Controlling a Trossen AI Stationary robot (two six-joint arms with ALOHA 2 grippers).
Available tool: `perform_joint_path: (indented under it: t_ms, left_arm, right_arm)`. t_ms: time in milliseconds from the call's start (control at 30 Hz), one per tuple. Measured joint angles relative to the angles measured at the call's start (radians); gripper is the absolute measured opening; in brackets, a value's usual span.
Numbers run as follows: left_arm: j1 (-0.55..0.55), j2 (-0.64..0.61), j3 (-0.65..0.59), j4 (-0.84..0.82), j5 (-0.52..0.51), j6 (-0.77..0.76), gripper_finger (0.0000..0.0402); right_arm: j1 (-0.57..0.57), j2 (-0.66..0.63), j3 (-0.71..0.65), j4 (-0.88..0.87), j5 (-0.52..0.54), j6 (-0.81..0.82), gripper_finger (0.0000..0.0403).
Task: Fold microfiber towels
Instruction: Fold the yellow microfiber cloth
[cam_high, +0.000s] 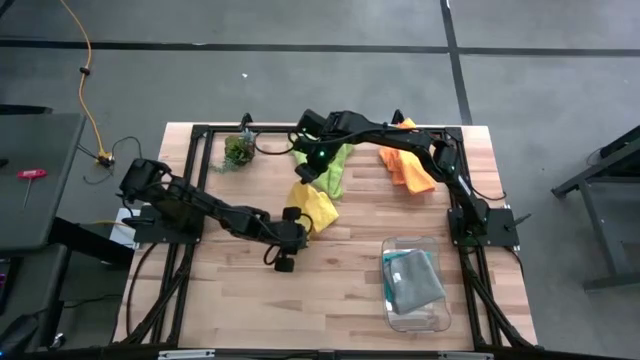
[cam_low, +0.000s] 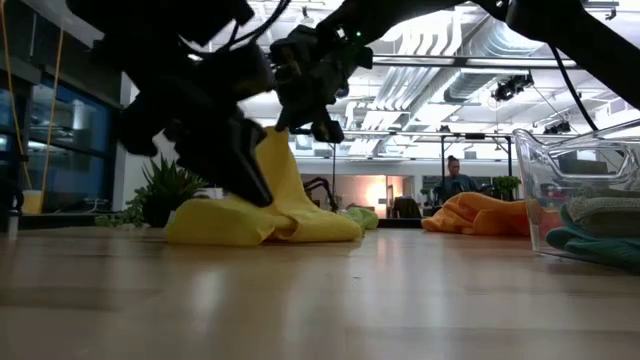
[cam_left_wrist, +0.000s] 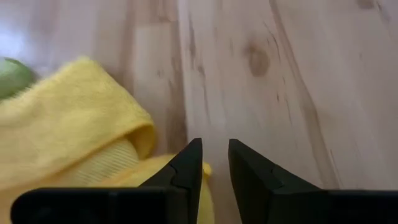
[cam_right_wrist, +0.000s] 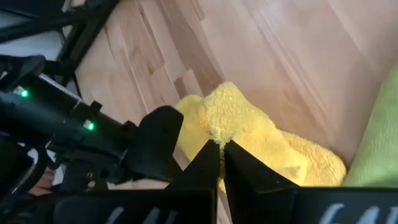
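A yellow towel (cam_high: 318, 205) lies bunched at the table's middle, drawn up into a peak (cam_low: 278, 150). My right gripper (cam_right_wrist: 221, 146) reaches in from the far side (cam_high: 305, 178) and is shut on that peak. My left gripper (cam_left_wrist: 214, 152) is low over the table at the towel's near left side (cam_high: 303, 222); its fingers stand a little apart with bare wood between them. A lime green towel (cam_high: 335, 165) and an orange towel (cam_high: 405, 165) lie crumpled farther back. A teal towel (cam_high: 405, 268) and a grey towel (cam_high: 415, 290) lie in the clear bin (cam_high: 440, 320). My right gripper pinches a raised fold of the yellow towel (cam_right_wrist: 219, 127) between its two fingers, coming from above and slanting down. The towel hangs below the fingers as a peak, and its lower part (cam_low: 250, 225) lies bunched on the table. My left gripper has one finger (cam_left_wrist: 186, 165) at the edge of the yellow towel (cam_left_wrist: 146, 134); whether it touches, I cannot tell.
A small green plant (cam_high: 238, 150) stands at the far left of the table. The clear bin stands at the near right. Bare wood (cam_high: 250, 300) lies at the near left. A person (cam_low: 455, 182) shows far back in the room.
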Motion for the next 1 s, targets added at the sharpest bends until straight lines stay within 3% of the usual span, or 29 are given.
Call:
perform_joint_path:
  t_ms: [367, 500, 633, 767, 1000]
  left_arm:
    - [0.021, -0.003, 0.000, -0.016, 0.032, 0.008, 0.0079]
    - [0.037, 0.017, 0.000, -0.018, 0.052, -0.102, 0.0105]
    - [0.026, 0.034, 0.000, -0.007, 0.004, -0.221, 0.0141]
    - [0.008, 0.059, 0.000, 0.034, -0.017, -0.246, 0.0172]
    - [0.001, 0.129, 0.002, 0.048, -0.049, -0.264, 0.0176]
  right_arm:
    - [-0.015, 0.000, 0.000, -0.024, 0.011, -0.028, 0.0000]
    - [-0.021, 0.000, 0.000, -0.024, 0.011, -0.032, 0.0000]
    - [-0.020, 0.000, 0.000, -0.024, 0.011, -0.041, 0.0000]
    - [-0.020, 0.000, 0.000, -0.024, 0.010, -0.055, 0.0000]
    - [-0.022, 0.000, 0.000, -0.022, 0.010, -0.063, 0.0000]
